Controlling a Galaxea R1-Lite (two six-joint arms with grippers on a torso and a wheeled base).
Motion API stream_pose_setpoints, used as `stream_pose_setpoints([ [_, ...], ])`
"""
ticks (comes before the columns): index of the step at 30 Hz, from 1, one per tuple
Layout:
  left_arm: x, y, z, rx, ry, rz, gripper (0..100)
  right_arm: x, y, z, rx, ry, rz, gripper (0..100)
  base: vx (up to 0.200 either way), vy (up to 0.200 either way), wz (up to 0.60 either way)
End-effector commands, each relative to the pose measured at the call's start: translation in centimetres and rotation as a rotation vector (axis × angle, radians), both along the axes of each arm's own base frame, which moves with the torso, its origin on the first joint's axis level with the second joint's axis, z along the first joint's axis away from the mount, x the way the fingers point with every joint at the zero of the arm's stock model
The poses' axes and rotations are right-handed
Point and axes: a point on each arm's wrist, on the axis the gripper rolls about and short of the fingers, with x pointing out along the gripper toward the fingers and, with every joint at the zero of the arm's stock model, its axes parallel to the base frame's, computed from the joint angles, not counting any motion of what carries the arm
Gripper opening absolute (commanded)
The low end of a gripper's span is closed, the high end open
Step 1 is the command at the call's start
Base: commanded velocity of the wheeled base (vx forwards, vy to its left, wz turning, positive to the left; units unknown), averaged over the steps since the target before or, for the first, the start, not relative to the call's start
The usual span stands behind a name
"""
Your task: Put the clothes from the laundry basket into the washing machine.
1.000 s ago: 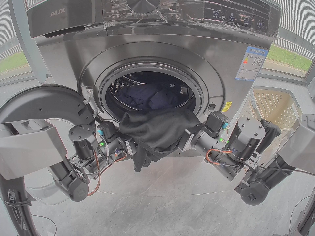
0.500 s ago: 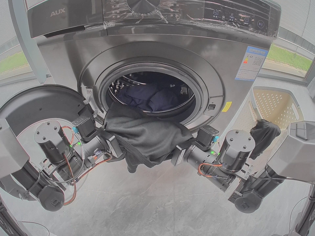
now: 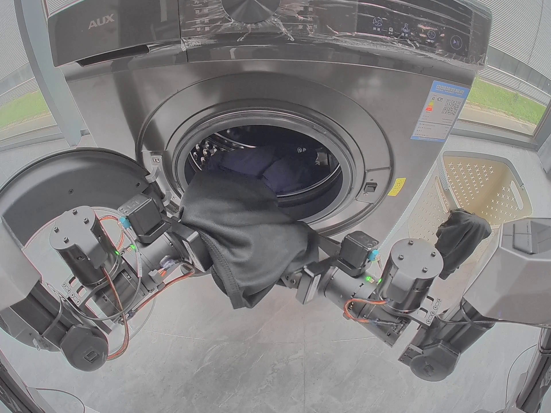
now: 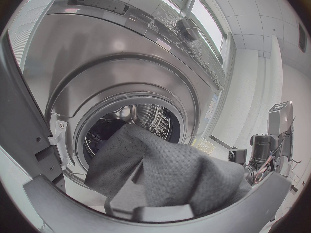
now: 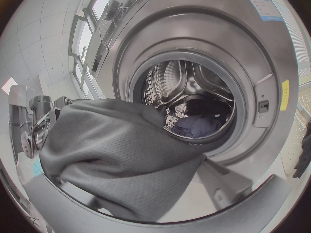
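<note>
1. Washing machine: door open; drum mouth just beyond both arms.
2. Dark garment: slung left-right across both grippers; upper edge at the mouth's lip.
3. Left gripper nearer the mouth than right gripper; left grips the cloth; right is open, letting go of it.

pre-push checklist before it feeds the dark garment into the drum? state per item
1. Door swung fully aside: ok.
2. Room in the drum: ok; the dark blue clothes lie low inside.
3. Dark garment inside the drum: not ok; its bulk hangs outside in front, with a tail drooping below.
4. Hold by left gripper and right gripper: left ok; right not ok, open and letting go of the cloth.
5. Laundry basket emptied: not ok; another dark piece drapes over its rim.
</note>
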Motion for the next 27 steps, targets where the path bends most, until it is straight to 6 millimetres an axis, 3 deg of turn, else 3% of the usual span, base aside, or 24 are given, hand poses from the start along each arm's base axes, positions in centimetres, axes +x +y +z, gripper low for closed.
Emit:
stream_pose_setpoints([
  [1,0.2,0.3,0.0,-0.002,0.001,0.016,0,-1.6,-1.6,-1.1,-0.07,0.053,0.005,100,0.0,0.0,0.0],
  [7,-0.2,0.5,-0.2,0.003,0.011,0.017,0,-4.4,-4.7,-1.9,-0.163,0.117,0.014,100,0.0,0.0,0.0],
  [10,-0.5,0.7,-0.5,0.012,0.023,0.016,0,-5.3,-6.3,-1.1,-0.152,0.11,0.011,100,0.0,0.0,0.0],
  [14,-1.4,0.9,-0.4,0.014,0.027,0.007,0,-5.2,-7.3,0.2,-0.117,0.08,-0.011,100,0.0,0.0,0.0],
  [19,-2.2,1.4,-0.2,0.014,0.027,0.007,0,-5.2,-7.8,0.0,-0.127,0.087,-0.011,100,0.0,0.0,0.0],
  [27,-2.8,1.2,-0.9,0.035,0.053,-0.011,0,-3.7,-9.5,-0.7,-0.154,0.103,-0.094,100,0.0,0.0,0.0],
])
